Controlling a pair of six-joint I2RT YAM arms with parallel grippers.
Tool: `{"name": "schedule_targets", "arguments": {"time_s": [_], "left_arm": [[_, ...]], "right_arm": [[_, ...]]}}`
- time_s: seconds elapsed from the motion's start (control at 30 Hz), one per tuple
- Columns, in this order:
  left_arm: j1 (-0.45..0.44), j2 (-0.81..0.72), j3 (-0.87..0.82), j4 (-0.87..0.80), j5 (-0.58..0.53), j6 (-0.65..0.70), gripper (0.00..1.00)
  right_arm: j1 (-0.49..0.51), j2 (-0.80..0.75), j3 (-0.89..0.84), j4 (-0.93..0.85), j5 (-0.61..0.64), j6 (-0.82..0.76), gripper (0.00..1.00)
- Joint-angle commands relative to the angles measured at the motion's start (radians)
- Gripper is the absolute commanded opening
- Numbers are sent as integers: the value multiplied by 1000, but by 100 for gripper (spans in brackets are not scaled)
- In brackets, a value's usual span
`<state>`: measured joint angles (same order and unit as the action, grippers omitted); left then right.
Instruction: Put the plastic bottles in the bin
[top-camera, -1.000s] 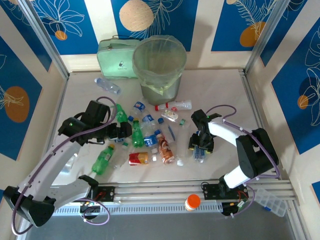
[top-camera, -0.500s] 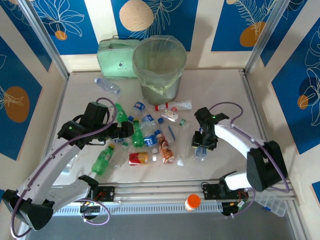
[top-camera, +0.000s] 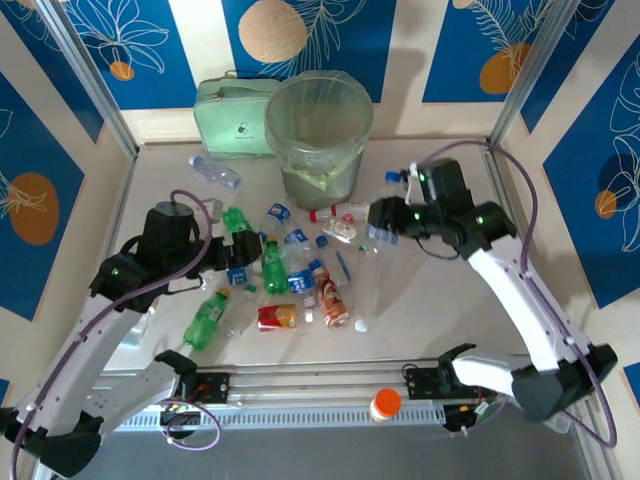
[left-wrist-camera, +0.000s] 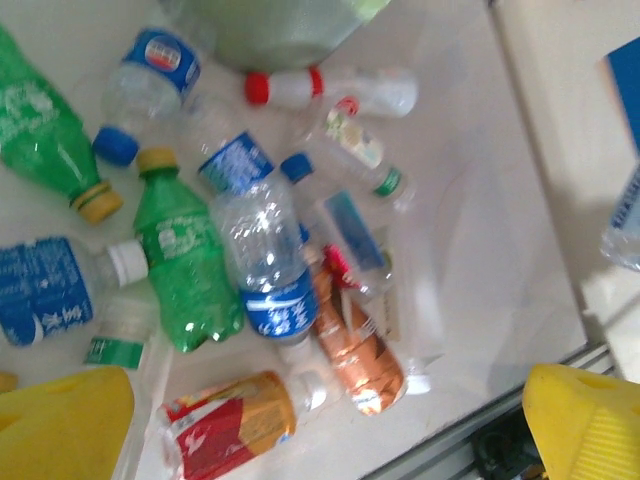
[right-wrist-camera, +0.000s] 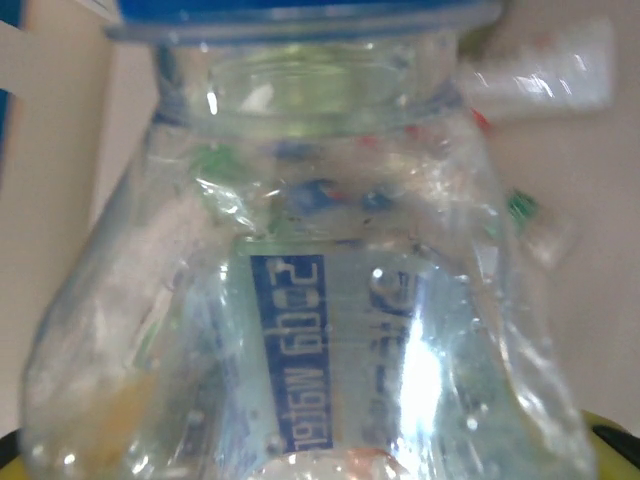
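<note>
- Clear bottle (right-wrist-camera: 330, 330) with blue cap and blue label, pinched in the right gripper (top-camera: 388, 215); bottle sides visibly dented, yellow fingertips (right-wrist-camera: 612, 440) just peeking in at the lower corners of the right wrist view.
- Same bottle raised off the table (top-camera: 450, 300), hanging just right of the bin (top-camera: 322, 178), beside its wall and not over its mouth.
- Bin upright at the far middle of the table, pale green liner folded over the rim; inside too hazy to read.
- Other bottles lying loose in front of the bin, between the two arms:
  - green bottle with yellow cap (left-wrist-camera: 185, 260) touching a blue-labelled clear bottle (left-wrist-camera: 260, 240)
  - orange-brown bottle (left-wrist-camera: 355, 340) and red-and-orange labelled bottle (left-wrist-camera: 235, 420) at the near edge of the heap
  - red-capped white bottle (left-wrist-camera: 330, 88) nearest the bin
  - lone green bottle (top-camera: 205, 320) at the near left
  - lone clear bottle (top-camera: 215, 172) far left, near the mint-green case (top-camera: 232, 118).
- Left gripper (top-camera: 240, 262) spread wide, holding nothing, hovering over the left side of the heap.
- Mint-green case standing behind and left of the bin, touching it.
- Orange-capped jar (top-camera: 385, 404) on the near rail, well apart from the heap.
</note>
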<state>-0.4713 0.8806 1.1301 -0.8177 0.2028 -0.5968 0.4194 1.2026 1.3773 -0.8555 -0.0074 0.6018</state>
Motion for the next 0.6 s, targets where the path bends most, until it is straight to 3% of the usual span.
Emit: {"name": "schedule_targets", "arguments": {"time_s": [0.0, 0.2, 0.47, 0.57], "left_arm": [[10, -15, 45, 52, -36, -11, 100], [9, 21, 130, 12, -79, 10, 99], [9, 9, 151, -5, -106, 44, 99], [10, 12, 151, -14, -115, 55, 99]], "right_arm": [[-4, 140, 171, 85, -58, -28, 44], [-17, 472, 587, 124, -104, -10, 43], [-83, 1115, 1536, -80, -161, 119, 44], [-97, 1187, 1549, -48, -166, 145, 43]]}}
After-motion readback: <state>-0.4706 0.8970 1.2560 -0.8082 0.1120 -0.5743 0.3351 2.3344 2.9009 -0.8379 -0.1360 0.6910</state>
